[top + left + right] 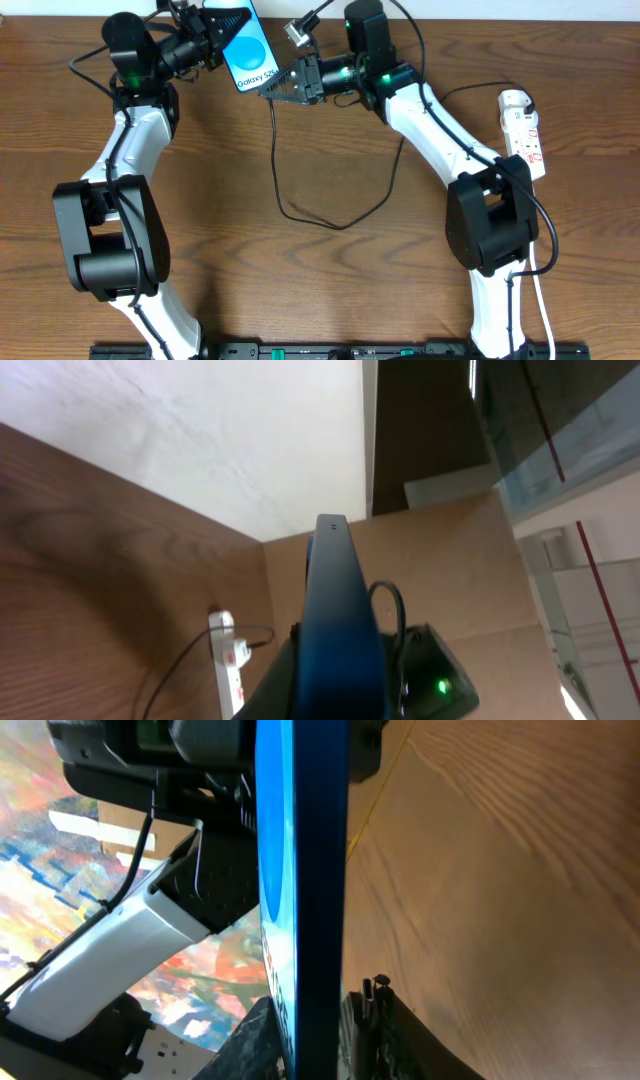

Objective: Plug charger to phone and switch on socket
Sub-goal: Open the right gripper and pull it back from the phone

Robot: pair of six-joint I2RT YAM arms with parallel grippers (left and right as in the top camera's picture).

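Step in hand (judged): plug-in stage. Socket switch not yet attended to.

Phone (245,45): held up off the table (300,290) at the far edge, screen facing overhead cam, blue display lit. L jaws clamped on its upper-left end; the left wrist view shows the phone edge-on, rising straight out of the grip.

Charger (330,222): black cable loops across the table and climbs to the phone's lower end, where R jaws sit. The plug itself is hidden there, so seated or not: cannot tell.

R jaws: one either side of the phone's lower end per the right wrist view, w/ a sliver of gap on one side. Whether they are gripping the plug, pinching the phone or standing free: cannot tell.

Socket (525,125): white strip at the right side of the table, well apart from both jaws, beside the R arm's elbow. Switch pos. not legible.

Next move calls for (judgement): confirm the plug is home, free R jaws w/o dragging the cable out, then bring the R arm back to the socket. L jaws should hold the phone steady meanwhile. Risk: cable tug unseats the plug.
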